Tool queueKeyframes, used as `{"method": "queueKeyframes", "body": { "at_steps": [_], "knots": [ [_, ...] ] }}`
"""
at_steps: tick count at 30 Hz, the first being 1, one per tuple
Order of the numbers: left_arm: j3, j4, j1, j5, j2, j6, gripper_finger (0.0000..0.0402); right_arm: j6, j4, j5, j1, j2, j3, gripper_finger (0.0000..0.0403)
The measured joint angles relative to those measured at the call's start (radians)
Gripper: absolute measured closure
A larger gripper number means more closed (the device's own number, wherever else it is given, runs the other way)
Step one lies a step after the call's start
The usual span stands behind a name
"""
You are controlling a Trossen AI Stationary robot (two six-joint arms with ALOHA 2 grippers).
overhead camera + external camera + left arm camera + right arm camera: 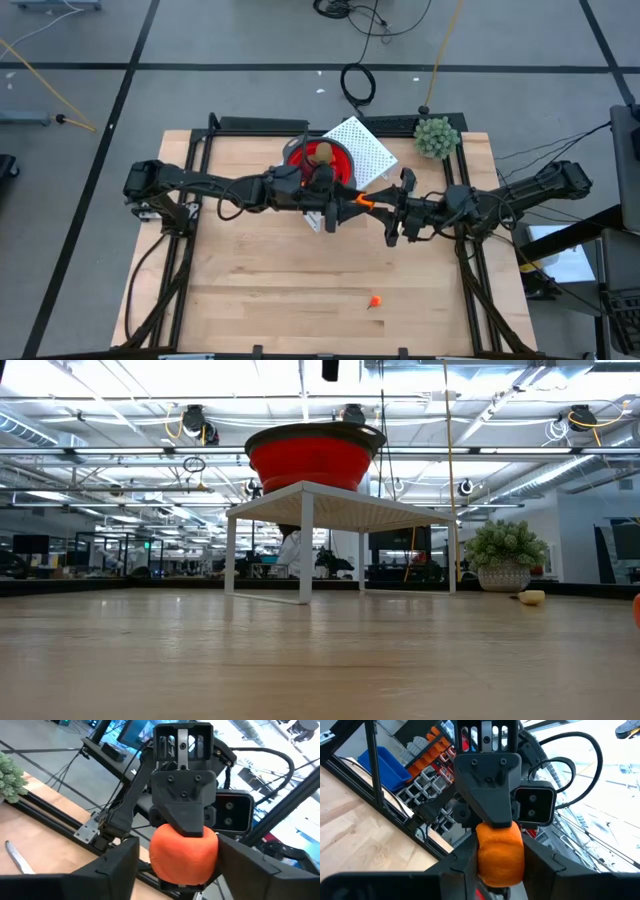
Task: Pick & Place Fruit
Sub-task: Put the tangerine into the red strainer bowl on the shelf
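Note:
An orange toy fruit [362, 201] hangs in the air above the middle of the table, between my two grippers, which face each other. My right gripper [500, 872] comes in from the table's right and is shut on the fruit [500, 855]. My left gripper [180, 875] comes from the table's left, open, with one finger on each side of the same fruit [183, 855]. A red bowl [340, 155] stands on a white rack [365, 150] behind them, with a brown oval fruit [322, 152] inside. A tiny orange bit [375, 300] lies on the table near the front. My right gripper pinches the orange fruit by two opposite sides [479, 857] between its two fingers. It comes roughly level from the table's right, and the fruit is lifted clear of the table. My left gripper's fingers [235, 862] stand close on either side of the fruit; I cannot tell whether they touch it.
A green bushy plant [437, 137] stands at the far right corner. A pale yellow toy banana lies on the table. In the low view a small yellow piece [533, 597] lies near the plant pot [503, 575]. Black frame rails [190, 200] run along the table's sides.

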Motion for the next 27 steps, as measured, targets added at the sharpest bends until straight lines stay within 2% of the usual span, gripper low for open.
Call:
{"method": "queueKeyframes", "body": {
  "at_steps": [11, 18, 27],
  "knots": [
    [0.0, -0.005, 0.01, 0.013, -0.001, 0.009, 0.0241, 0.0, -0.004, 0.054, 0.001, 0.0, 0.0, 0.0287],
    [0.001, -0.023, 0.027, 0.01, -0.001, 0.007, 0.0251, 0.045, -0.012, 0.063, 0.001, -0.001, 0.0, 0.0239],
    [0.001, -0.094, 0.067, 0.007, -0.001, 0.007, 0.0251, 0.045, -0.055, 0.265, 0.036, -0.043, 0.0, 0.0185]
  ]
}}
